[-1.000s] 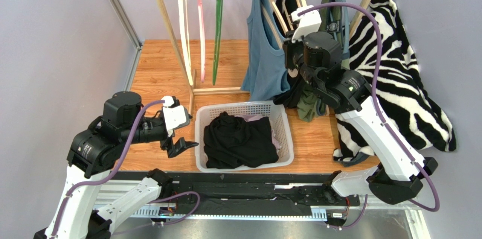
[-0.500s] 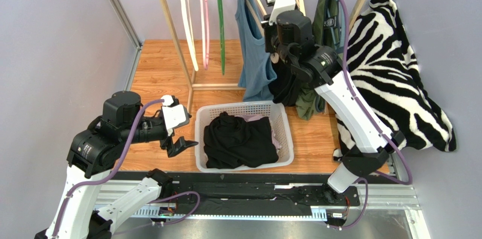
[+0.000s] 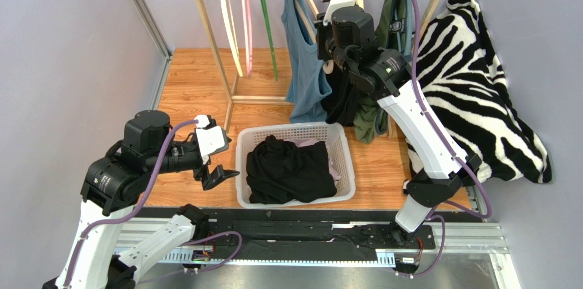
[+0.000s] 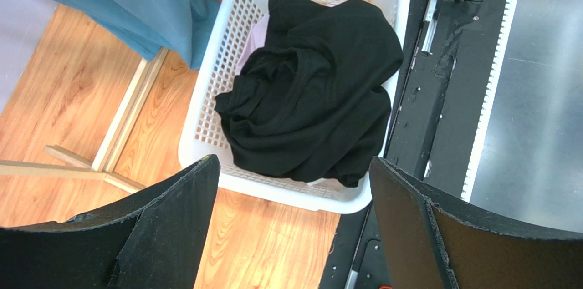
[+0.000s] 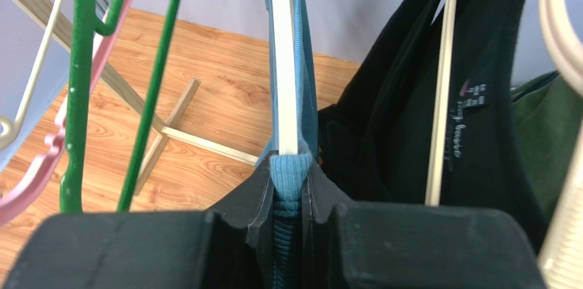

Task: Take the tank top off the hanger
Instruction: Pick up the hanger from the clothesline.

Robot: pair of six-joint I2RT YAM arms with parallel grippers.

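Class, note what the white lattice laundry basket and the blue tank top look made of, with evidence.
White lattice laundry basket: probably moulded plastic, smooth, slightly glossy; uniform grid holes.
Blue tank top: soft ribbed knit fabric, matte; fine ribs, limp drape.

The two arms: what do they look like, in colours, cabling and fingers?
Both the left arm and right arm have white links, black rounded joint housings and a purple cable looped along them. Each wrist carries a white block. The fingers are matte black, broad and tapered.
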